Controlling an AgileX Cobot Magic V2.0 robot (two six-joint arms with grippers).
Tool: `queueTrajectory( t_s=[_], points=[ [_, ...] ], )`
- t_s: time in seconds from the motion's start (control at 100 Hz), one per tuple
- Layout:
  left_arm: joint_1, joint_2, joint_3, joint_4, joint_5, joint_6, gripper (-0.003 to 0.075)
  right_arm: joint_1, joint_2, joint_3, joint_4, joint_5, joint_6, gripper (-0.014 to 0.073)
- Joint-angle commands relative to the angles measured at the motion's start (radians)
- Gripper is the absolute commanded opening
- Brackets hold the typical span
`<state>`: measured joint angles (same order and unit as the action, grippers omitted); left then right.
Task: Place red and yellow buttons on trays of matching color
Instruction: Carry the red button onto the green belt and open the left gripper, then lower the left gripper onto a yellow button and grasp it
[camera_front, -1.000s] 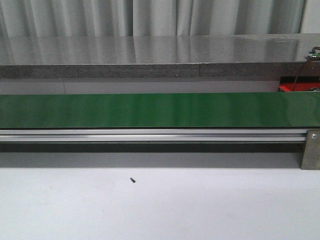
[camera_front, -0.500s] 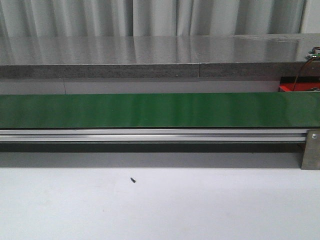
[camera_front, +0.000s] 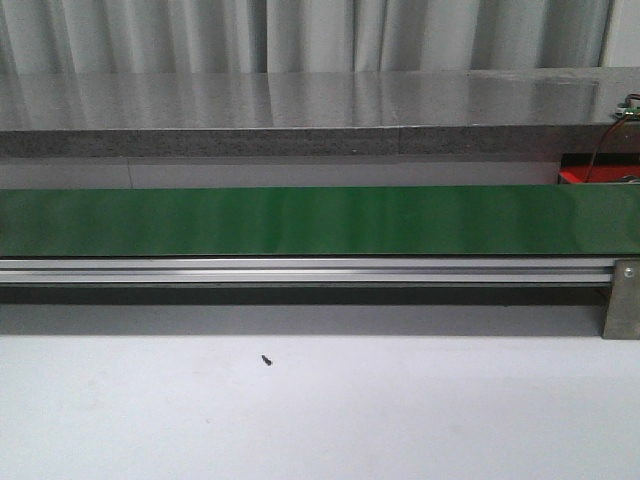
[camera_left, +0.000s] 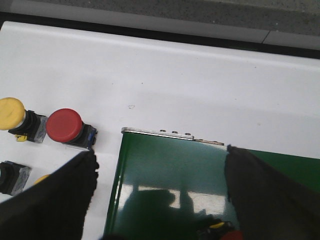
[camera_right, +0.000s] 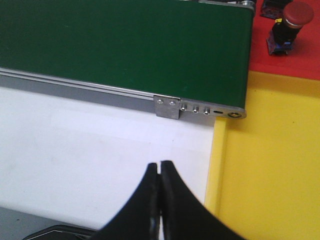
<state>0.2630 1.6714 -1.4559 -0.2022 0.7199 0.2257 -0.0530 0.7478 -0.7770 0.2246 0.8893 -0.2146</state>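
In the left wrist view a red button (camera_left: 64, 125) and a yellow button (camera_left: 11, 112) lie on the white table beside the end of the green belt (camera_left: 170, 170). My left gripper (camera_left: 160, 155) is open and empty over the belt end. A button with red and yellow parts (camera_left: 220, 232) shows partly at the picture's edge, on the belt. In the right wrist view my right gripper (camera_right: 160, 165) is shut and empty over the white table, beside the yellow tray (camera_right: 270, 165). A red button (camera_right: 292, 20) stands on the red tray (camera_right: 295, 62). Neither gripper shows in the front view.
The green conveyor belt (camera_front: 320, 220) on its aluminium rail runs across the front view, with a grey counter behind. A small black screw (camera_front: 266, 360) lies on the white table. A dark button (camera_left: 7, 175) and a yellow bit (camera_left: 42, 177) lie near the left finger (camera_left: 65, 200).
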Motion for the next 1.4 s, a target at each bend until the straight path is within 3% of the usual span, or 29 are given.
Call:
queueTrajectory(
  t_s=[0.0,0.6,1.39],
  points=[
    [0.029,-0.050,-0.036,-0.015,-0.030,-0.012,0.0525,-0.002,-0.003,-0.025,0.017,-0.049,-0.008,-0.0070],
    [0.390,0.013,-0.034,0.122,0.035,-0.055,0.0525,-0.002,-0.003,-0.025,0.017,-0.049,-0.008,-0.0070],
    [0.406,0.272,-0.036,0.139,-0.066,-0.053,0.0525,-0.002,-0.003,-0.025,0.017,-0.048,-0.008,-0.0070]
  ],
)
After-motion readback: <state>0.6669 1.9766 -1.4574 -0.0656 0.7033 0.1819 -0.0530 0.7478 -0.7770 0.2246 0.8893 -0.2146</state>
